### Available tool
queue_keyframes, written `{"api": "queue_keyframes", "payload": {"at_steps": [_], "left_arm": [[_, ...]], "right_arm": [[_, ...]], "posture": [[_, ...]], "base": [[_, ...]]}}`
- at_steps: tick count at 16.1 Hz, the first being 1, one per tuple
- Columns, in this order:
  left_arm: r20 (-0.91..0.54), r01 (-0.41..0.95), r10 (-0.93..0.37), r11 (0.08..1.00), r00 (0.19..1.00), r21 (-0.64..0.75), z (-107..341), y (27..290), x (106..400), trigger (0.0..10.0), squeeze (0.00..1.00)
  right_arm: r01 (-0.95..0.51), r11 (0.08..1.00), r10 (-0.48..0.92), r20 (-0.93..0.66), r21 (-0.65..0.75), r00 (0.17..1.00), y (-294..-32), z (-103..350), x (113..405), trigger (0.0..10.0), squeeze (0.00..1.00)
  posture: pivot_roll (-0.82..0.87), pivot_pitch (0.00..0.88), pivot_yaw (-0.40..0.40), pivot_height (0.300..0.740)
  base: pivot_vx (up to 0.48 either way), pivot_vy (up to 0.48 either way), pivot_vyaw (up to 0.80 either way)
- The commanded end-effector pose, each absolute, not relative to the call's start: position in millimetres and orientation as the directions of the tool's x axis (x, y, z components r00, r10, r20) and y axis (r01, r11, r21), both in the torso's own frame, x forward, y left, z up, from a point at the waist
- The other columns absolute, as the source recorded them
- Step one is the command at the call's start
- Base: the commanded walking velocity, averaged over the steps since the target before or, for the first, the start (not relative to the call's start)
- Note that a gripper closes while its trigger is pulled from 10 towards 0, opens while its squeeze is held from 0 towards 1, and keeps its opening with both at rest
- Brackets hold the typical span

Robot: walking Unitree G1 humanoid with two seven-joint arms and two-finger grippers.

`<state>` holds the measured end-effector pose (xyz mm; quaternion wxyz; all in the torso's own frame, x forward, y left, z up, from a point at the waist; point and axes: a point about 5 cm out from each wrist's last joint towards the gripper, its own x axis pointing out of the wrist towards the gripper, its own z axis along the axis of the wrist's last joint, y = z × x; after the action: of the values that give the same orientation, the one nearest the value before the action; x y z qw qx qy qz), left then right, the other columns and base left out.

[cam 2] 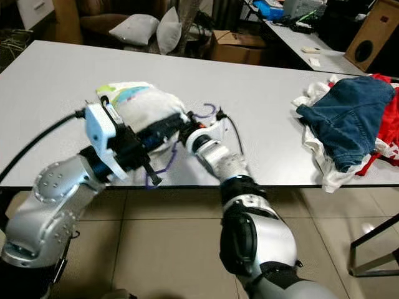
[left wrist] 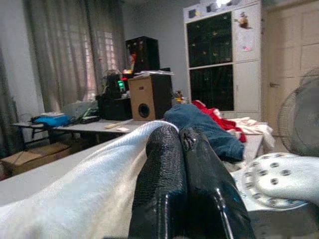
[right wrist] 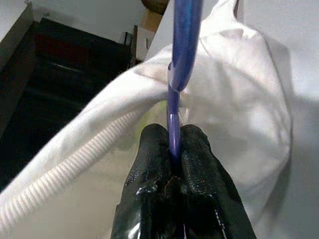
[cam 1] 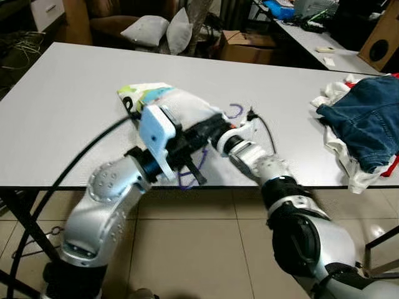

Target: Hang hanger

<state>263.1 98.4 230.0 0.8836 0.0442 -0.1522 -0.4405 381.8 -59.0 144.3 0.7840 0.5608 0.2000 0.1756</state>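
I am working at the near edge of the table [cam 1: 75,106], and everything here I am placing from that edge. My right claw [right wrist: 174,149] is pinching the thin purple bar of the hanger [right wrist: 183,45], its two fingers pressed tight with the bar caught between them. The hanger is held up off the table by my right claw just inside the near edge, mostly buried in the white shirt [cam 1: 187,106]; its hook [cam 1: 235,111] is peeking out on the far side of my right wrist, and a purple loop is dangling just over the edge under my left arm. My left claw [left wrist: 187,164] is pressed together, lying against the white cloth (whether it is actually nipping a fold I cannot tell).

What matters next, I judge: the bar is running from my right claw up towards the wrist camera, in front of the shirt, so that arm is the one carrying it and any lift has to follow that line. A pile of jeans [cam 1: 368,124] and other clothes is sitting well along the table to my right, clear of this.
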Motion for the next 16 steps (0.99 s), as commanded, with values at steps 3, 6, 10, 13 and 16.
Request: {"api": "queue_keyframes", "payload": {"at_steps": [3,6,10,13,16], "left_arm": [[-0.01,0.631,-0.665,0.704,0.747,0.325,200.8,131.3,286.0,10.0,0.0],[-0.054,0.664,-0.674,0.707,0.737,0.243,193.6,135.8,283.7,10.0,1.0],[-0.176,0.625,-0.6,0.747,0.78,0.227,171.2,155.4,297.2,10.0,1.0],[-0.087,0.599,-0.593,0.784,0.8,0.163,190.1,174.6,299.9,10.0,1.0],[0.007,0.701,-0.705,0.707,0.71,0.092,212.4,171.6,286.9,10.0,0.0]], "right_arm": [[-0.09,0.29,0.509,-0.074,0.953,0.857,-92.2,166.4,378.1,10.0,0.0],[-0.124,0.296,0.529,-0.054,0.947,0.847,-98.4,175.0,370.1,10.0,0.0],[-0.124,0.303,0.521,-0.055,0.945,0.852,-104.4,177.0,355.8,10.0,0.0],[-0.119,0.346,0.491,-0.072,0.931,0.868,-117.6,178.6,347.0,10.0,0.0],[-0.105,0.355,0.471,-0.081,0.929,0.878,-127.4,178.1,343.9,10.0,0.0]], "posture": [[0.14,0.0,-0.111,0.74],[0.12,0.0,-0.101,0.74],[0.09,0.0,-0.078,0.74],[0.07,0.0,-0.074,0.74],[0.07,0.0,-0.073,0.74]], "base": [[0.0,0.0,0.0],[0.0,0.0,0.0],[0.0,0.0,0.0],[0.0,0.0,0.0],[0.0,0.0,0.0]]}}
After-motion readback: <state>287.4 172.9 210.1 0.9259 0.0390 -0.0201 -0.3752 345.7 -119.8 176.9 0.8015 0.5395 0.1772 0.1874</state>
